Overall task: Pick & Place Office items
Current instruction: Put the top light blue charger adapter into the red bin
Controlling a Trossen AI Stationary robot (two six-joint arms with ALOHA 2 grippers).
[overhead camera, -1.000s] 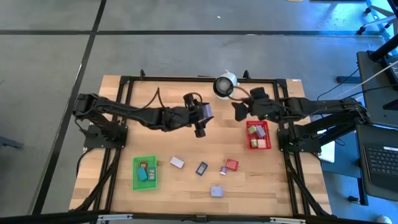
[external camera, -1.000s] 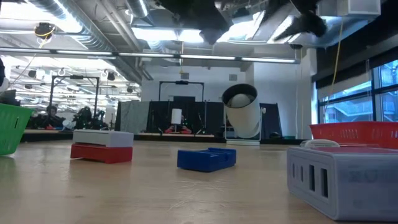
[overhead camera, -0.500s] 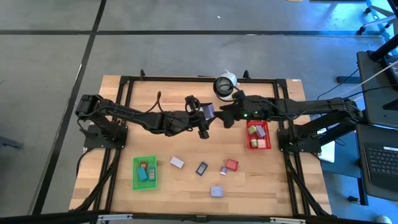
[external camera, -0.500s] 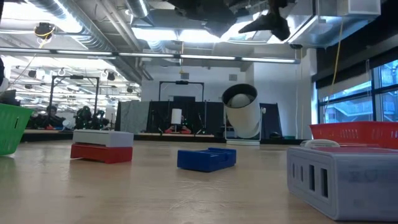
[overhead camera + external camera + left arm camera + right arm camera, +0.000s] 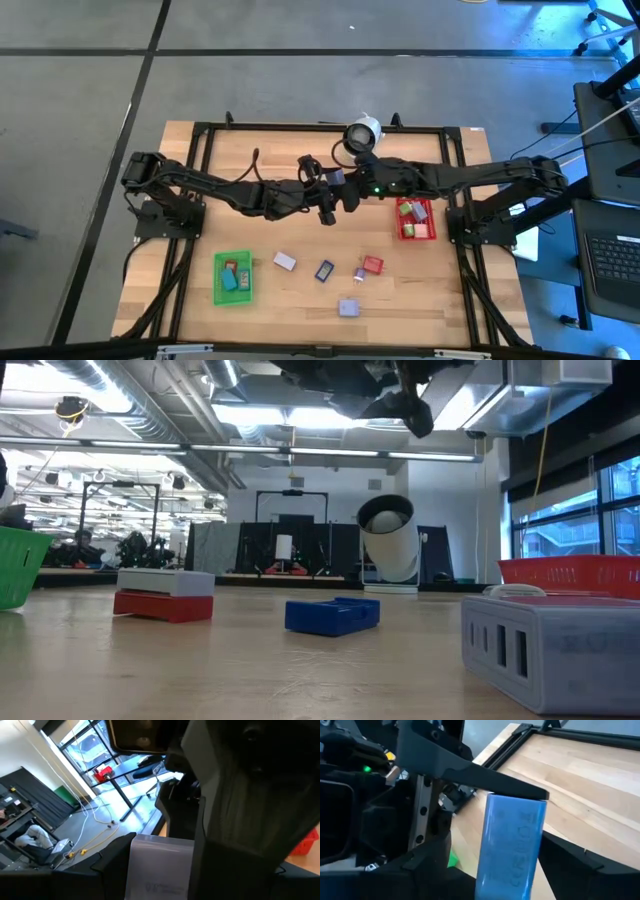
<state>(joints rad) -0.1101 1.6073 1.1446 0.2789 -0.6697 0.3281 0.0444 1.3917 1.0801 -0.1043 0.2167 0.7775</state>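
High above the table's middle, my left gripper (image 5: 330, 192) is shut on a lavender block (image 5: 337, 178), one of the office items. My right gripper (image 5: 350, 190) meets it nose to nose from the right. It is open, with a finger (image 5: 427, 862) on either side of the same block (image 5: 510, 845). Loose items lie flat on the near half of the table: a lavender piece (image 5: 285, 261), a blue one (image 5: 324, 270), a red one (image 5: 373, 265) and another lavender one (image 5: 348, 307). My left gripper pinches the lavender block (image 5: 157, 865) between its two fingers, on two opposite sides. The fingers come about level from the table's left. The block is lifted well clear of the table. My right gripper's fingers flank the block; whether they touch it, I cannot tell.
A green bin (image 5: 246, 276) at the near left and a red bin (image 5: 404, 219) at the right each hold a few pieces. A round white-and-black device (image 5: 360, 133) stands at the far edge, just behind the two grippers. A black frame runs around the table.
My right gripper has moved toward the table's left, from beside the red bin up to my left gripper, sinking a little and tipping its fingers downward until they flank the block. The left gripper and the block have kept their place.
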